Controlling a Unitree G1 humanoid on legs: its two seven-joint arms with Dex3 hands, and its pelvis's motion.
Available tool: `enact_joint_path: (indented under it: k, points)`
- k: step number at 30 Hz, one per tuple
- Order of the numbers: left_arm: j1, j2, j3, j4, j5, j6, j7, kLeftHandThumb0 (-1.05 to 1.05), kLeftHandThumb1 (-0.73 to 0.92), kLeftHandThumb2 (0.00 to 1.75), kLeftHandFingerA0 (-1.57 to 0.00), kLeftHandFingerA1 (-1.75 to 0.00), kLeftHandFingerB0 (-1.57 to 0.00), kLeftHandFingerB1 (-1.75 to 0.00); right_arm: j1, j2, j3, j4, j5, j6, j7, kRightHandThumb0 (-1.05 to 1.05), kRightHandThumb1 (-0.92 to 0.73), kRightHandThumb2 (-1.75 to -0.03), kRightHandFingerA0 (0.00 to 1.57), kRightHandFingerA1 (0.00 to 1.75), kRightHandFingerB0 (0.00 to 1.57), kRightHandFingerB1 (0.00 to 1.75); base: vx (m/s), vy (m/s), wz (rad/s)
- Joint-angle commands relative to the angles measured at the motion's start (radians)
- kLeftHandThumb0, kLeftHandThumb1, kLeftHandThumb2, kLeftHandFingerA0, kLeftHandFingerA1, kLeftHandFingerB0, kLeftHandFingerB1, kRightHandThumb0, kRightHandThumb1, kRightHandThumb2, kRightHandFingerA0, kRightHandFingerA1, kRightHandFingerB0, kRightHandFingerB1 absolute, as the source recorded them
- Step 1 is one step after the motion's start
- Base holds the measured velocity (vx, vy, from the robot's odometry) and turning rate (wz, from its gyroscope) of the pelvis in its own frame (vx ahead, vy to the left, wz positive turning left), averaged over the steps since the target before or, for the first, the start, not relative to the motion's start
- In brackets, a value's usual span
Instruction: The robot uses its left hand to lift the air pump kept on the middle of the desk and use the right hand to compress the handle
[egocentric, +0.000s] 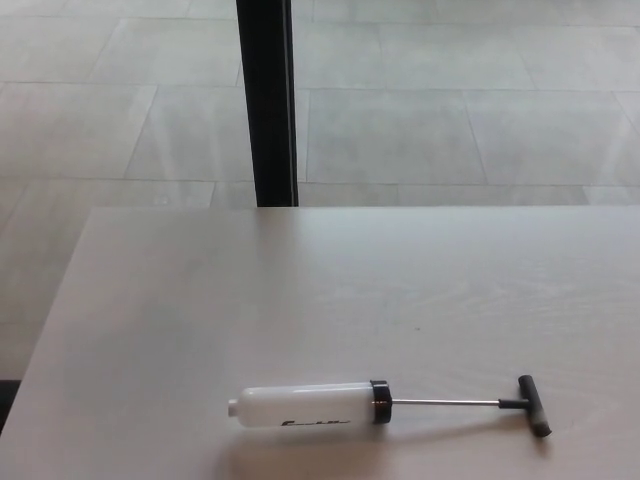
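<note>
The air pump (310, 405) lies flat on the pale desk (330, 290), near its front edge. Its white barrel points left and ends in a black collar (379, 401). A thin metal rod (445, 403) runs right from the collar, pulled out, to a black T-handle (533, 405). Neither of my hands shows in the head view.
A black vertical post (267, 100) stands behind the desk's far edge. Grey tiled floor (450, 110) lies beyond. The desk's left edge runs diagonally from upper left toward the bottom left corner.
</note>
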Motion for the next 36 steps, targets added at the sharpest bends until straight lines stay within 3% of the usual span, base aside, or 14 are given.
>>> enact_joint_path:
  k: [1,5,6,7,9,10,11,13,15,16,19,20,21,36]
  points:
    - [0.024,-0.071,-0.449,-0.338,0.451,-0.081,0.061,-0.69,0.74,0.64,-0.35,-0.54,-0.32,-0.42,0.059,0.106,0.25,-0.166,-0.125,-0.065,0.061,-0.74,-0.87,-0.67,0.33,0.44,0.29,0.36,0.0,0.0,0.0]
    - [-0.022,-0.068,-0.527,-0.339,0.502,-0.05,0.059,-0.68,0.75,0.65,-0.35,-0.52,-0.33,-0.42,0.062,0.113,0.278,-0.156,-0.147,-0.069,0.047,-0.77,-0.81,-0.7,0.36,0.44,0.29,0.36,0.0,0.0,0.0]
    - [-0.039,-0.069,-0.556,-0.333,0.528,-0.038,0.064,-0.66,0.75,0.64,-0.37,-0.53,-0.34,-0.42,0.062,0.119,0.288,-0.151,-0.148,-0.065,0.044,-0.7,-0.67,-1.09,0.35,0.58,0.15,0.45,0.0,0.0,0.0]
    - [-0.045,-0.07,-0.565,-0.327,0.532,-0.036,0.07,-0.64,0.76,0.64,-0.37,-0.54,-0.35,-0.43,0.06,0.124,0.293,-0.149,-0.143,-0.061,0.044,-0.75,-0.87,-0.66,0.36,0.45,0.31,0.35,0.0,0.0,0.0]
    - [-0.054,-0.07,-0.573,-0.313,0.534,-0.036,0.076,-0.65,0.75,0.64,-0.37,-0.54,-0.36,-0.44,0.049,0.139,0.304,-0.139,-0.138,-0.052,0.039,-0.76,-0.86,-0.66,0.36,0.48,0.33,0.35,0.0,0.0,0.0]
    - [-0.054,-0.085,-0.578,-0.312,0.52,-0.025,0.087,-0.67,0.6,1.0,-0.38,-0.63,-0.29,-0.54,0.04,0.153,0.308,-0.142,-0.128,-0.026,0.026,-0.77,-0.84,-0.66,0.38,0.47,0.34,0.34,0.0,0.0,0.0]
    - [-0.05,-0.099,-0.585,-0.311,0.513,-0.02,0.096,-0.65,0.74,0.64,-0.37,-0.55,-0.37,-0.44,0.04,0.162,0.311,-0.145,-0.123,-0.018,0.02,-0.75,-0.86,-0.66,0.37,0.48,0.35,0.35,0.0,0.0,0.0]
    - [-0.041,-0.126,-0.61,-0.309,0.504,-0.003,0.111,-0.64,0.77,0.63,-0.34,-0.55,-0.37,-0.44,0.042,0.179,0.323,-0.147,-0.123,-0.014,0.007,-0.73,-0.87,-0.66,0.37,0.47,0.34,0.35,0.0,0.0,0.0]
    - [-0.038,-0.132,-0.657,-0.313,0.542,0.03,0.116,-0.68,0.78,0.65,-0.33,-0.55,-0.32,-0.44,0.05,0.183,0.347,-0.144,-0.15,-0.021,0.002,-0.83,-0.75,-0.8,0.35,0.51,0.28,0.39,0.0,0.0,0.0]
    - [-0.036,-0.136,-0.673,-0.311,0.558,0.035,0.123,-0.69,0.62,1.02,-0.33,-0.62,-0.26,-0.53,0.051,0.185,0.352,-0.141,-0.153,-0.023,0.002,-0.82,-0.75,-0.77,0.36,0.51,0.29,0.39,0.0,0.0,0.0]
    - [-0.042,-0.136,-0.704,-0.308,0.595,0.042,0.14,-0.73,0.63,1.01,-0.28,-0.6,-0.3,-0.55,0.043,0.191,0.346,-0.134,-0.132,-0.019,0.008,-0.76,-0.86,-0.66,0.36,0.49,0.33,0.35,0.0,0.0,0.0]
    - [-0.056,-0.126,-0.728,-0.297,0.637,0.042,0.149,-0.67,0.77,0.62,-0.2,-0.53,-0.34,-0.43,0.042,0.187,0.341,-0.128,-0.132,-0.017,0.005,-0.81,-0.74,-0.8,0.36,0.53,0.31,0.4,0.0,0.0,0.0]
    - [-0.065,-0.124,-0.741,-0.297,0.654,0.059,0.15,-0.69,0.6,0.92,-0.14,-0.56,-0.26,-0.52,0.043,0.185,0.339,-0.128,-0.135,-0.011,-0.001,-0.76,-0.86,-0.66,0.4,0.5,0.36,0.36,0.0,0.0,0.0]
    - [-0.192,-0.028,-0.954,-0.335,0.983,0.216,0.0,-0.93,0.7,1.16,0.0,-0.26,-0.07,-0.24,-0.011,0.103,0.314,-0.103,-0.114,0.057,0.035,-0.65,-0.84,-0.65,0.48,0.48,0.44,0.38,0.0,0.0,0.0]
